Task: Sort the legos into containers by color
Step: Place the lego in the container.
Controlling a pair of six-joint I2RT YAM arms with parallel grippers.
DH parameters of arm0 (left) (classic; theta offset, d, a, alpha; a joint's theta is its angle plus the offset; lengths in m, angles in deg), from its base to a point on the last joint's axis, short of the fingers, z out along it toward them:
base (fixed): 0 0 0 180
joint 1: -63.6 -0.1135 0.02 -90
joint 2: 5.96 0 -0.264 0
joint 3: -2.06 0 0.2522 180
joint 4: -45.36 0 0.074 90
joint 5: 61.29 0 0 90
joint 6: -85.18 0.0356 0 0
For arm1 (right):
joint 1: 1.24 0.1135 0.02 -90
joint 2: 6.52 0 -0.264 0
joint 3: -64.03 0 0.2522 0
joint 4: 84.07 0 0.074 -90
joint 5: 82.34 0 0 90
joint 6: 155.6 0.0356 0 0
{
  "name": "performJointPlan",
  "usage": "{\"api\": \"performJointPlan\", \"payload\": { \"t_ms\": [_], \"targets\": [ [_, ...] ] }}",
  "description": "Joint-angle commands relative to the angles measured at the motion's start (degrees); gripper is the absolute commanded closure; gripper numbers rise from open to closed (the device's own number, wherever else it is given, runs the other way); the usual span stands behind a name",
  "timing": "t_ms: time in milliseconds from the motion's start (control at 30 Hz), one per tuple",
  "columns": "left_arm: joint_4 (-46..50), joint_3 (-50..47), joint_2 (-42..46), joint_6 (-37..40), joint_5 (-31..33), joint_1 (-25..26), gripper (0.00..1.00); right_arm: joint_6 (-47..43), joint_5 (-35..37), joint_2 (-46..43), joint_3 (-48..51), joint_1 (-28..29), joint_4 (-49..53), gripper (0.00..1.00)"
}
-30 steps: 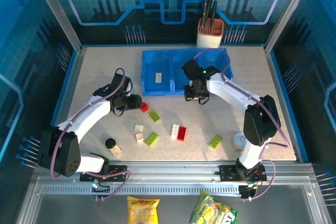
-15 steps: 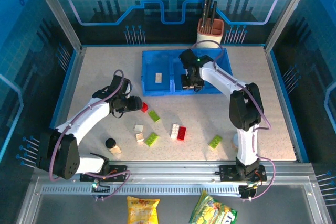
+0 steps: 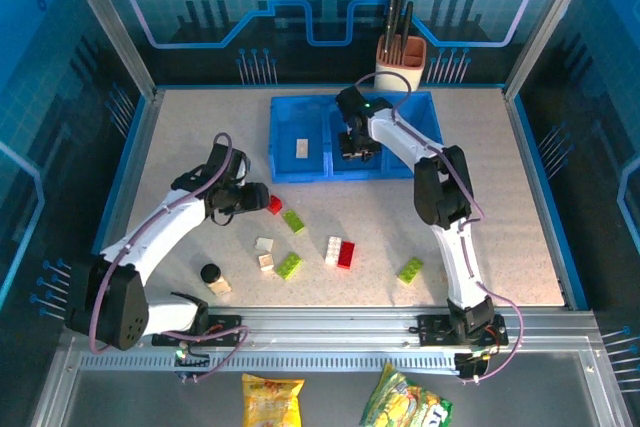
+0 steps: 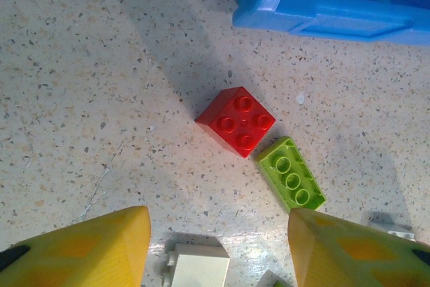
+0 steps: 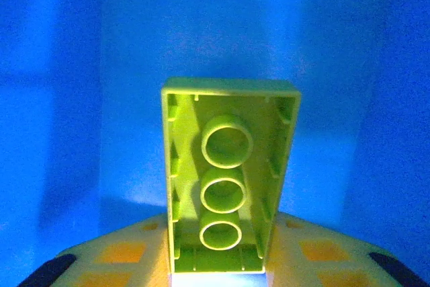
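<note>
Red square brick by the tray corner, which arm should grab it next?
Left. The left gripper hangs open close by the red brick, while the right gripper is over the tray, shut on a green brick.

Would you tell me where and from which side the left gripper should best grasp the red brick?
Come straight down with the left gripper open and close on the red brick by its upper-right and lower-left side walls in the left wrist view. It lies flat, studs up, turned diagonally, and the lime green brick crowds its lower-right wall, so that pair probably leaves the fingers most room.
</note>
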Motion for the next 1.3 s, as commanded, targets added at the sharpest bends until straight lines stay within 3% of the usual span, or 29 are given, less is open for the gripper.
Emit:
{"api": "performJointPlan", "payload": {
  "t_ms": [0, 200, 500, 1267],
  "targets": [
    [2.4, -0.4, 1.9, -0.3, -0.6, -0.6, 0.43, -1.1, -0.2, 4.4, -4.9, -0.8, 2.0, 0.64],
    [2.8, -0.7, 2.5, -0.4, -0.4, -0.6, 0.43, -0.5, -0.3, 8.8, -9.8, -0.9, 3.1, 0.64],
    [2.8, -1.5, 3.1, -0.5, -0.2, -0.6, 0.43, 0.0, 0.4, 10.1, -9.7, -1.2, 3.2, 0.60],
    [1.0, -1.5, 1.0, -0.1, -1.4, -0.6, 0.42, -0.4, 0.5, 0.5, -6.4, -0.3, 5.0, 0.55]
  ]
}}
